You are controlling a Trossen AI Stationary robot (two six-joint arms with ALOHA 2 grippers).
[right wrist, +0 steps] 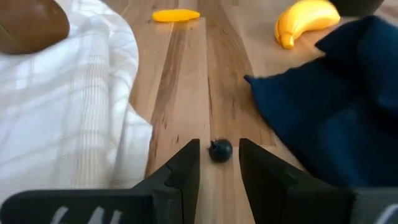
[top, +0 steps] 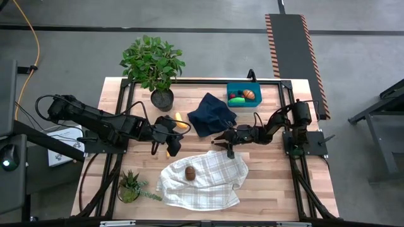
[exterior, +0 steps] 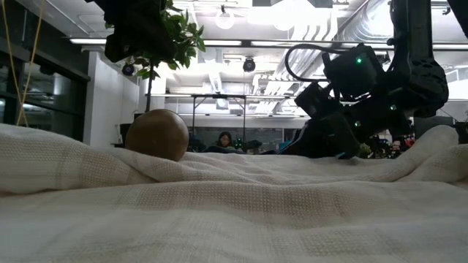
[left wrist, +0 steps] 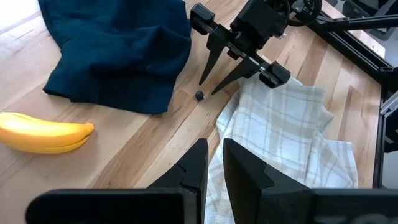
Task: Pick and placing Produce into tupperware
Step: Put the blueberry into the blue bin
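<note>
From above I see my right gripper (top: 226, 142) low over the bare wood between the navy cloth (top: 212, 114) and the white plaid towel (top: 203, 178). Its fingers (right wrist: 184, 168) are spread apart, straddling a tiny dark cherry (right wrist: 220, 150) that lies on the table, not yet pinched. My left gripper (top: 172, 142) hovers beside the towel's edge, its fingers (left wrist: 197, 163) nearly together and holding nothing. A yellow banana (top: 180, 121) lies on the wood by the cloth, and an orange piece (right wrist: 176, 15) lies near it. A brown kiwi-like piece (top: 190, 173) rests on the towel. The teal tupperware (top: 231, 87) sits at the far edge, already holding a green piece (top: 237, 100) and some other produce.
</note>
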